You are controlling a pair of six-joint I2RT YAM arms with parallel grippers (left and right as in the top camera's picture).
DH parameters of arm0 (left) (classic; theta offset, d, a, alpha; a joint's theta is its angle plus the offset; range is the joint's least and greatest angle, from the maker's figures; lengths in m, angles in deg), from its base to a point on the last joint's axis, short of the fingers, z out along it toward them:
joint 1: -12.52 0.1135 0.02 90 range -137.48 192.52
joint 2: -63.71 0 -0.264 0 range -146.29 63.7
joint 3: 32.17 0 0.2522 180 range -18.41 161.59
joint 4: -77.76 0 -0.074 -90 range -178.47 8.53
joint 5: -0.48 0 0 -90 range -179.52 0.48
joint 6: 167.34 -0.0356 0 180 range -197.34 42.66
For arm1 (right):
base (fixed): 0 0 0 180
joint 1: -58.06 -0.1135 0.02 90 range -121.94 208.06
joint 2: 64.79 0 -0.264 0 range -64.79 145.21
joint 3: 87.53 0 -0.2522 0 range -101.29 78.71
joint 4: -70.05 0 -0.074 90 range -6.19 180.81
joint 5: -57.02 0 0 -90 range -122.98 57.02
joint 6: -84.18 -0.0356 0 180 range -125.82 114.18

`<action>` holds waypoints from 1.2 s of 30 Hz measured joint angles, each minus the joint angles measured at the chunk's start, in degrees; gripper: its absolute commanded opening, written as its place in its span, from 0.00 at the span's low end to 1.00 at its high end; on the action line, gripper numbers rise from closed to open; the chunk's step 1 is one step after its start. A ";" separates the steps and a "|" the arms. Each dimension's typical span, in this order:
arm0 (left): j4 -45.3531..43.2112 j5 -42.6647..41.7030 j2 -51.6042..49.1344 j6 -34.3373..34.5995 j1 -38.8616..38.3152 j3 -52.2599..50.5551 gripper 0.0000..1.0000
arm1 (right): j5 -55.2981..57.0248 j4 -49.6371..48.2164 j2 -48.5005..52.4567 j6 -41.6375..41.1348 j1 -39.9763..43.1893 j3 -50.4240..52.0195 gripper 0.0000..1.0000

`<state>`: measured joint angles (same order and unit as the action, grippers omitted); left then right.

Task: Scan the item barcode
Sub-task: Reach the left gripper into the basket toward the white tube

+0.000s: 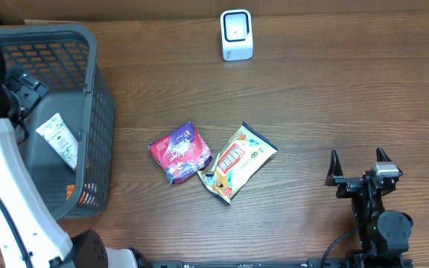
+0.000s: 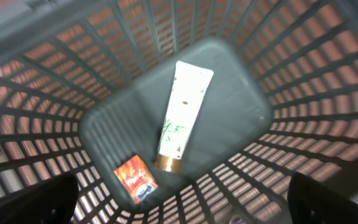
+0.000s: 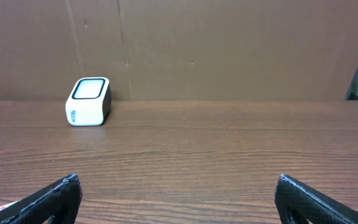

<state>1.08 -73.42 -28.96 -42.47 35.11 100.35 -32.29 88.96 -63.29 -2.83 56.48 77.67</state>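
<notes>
**Station inventory, scan task**

1. Left gripper (image 2: 182, 208): jaws wide apart, nothing between them. I have it hanging over the grey basket (image 1: 88, 89) at the table's left edge.
2. Basket contents: 1 white tube (image 2: 182, 115) lying flat on the floor, and 1 small red packet (image 2: 135, 178) beside its capped end. I take both as still to be handled.
3. Right gripper (image 1: 357, 158): jaws spread, empty, low over the table at the right, facing the scanner (image 1: 236, 34) at the far edge.
4. Items on the table, by my count 2: a purple packet (image 1: 179, 152) and a yellow-and-white packet (image 1: 237, 161), touching at mid-table.
5. Relation that matters: the yellow-and-white packet lies to the left of the right gripper, well apart from it. Its long axis runs diagonally, near-left to far-right. I judge the right arm nearer to it. The purple packet sits on the basket side, between the 2 arms.
</notes>
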 measured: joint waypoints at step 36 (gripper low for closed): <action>-41.70 1.90 -4.00 3.93 0.28 -59.25 0.73 | 0.00 0.00 0.00 -0.02 0.02 0.00 1.00</action>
<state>-40.62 -71.52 -32.96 -38.53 35.39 41.09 -32.29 88.96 -63.29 -2.85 56.50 77.67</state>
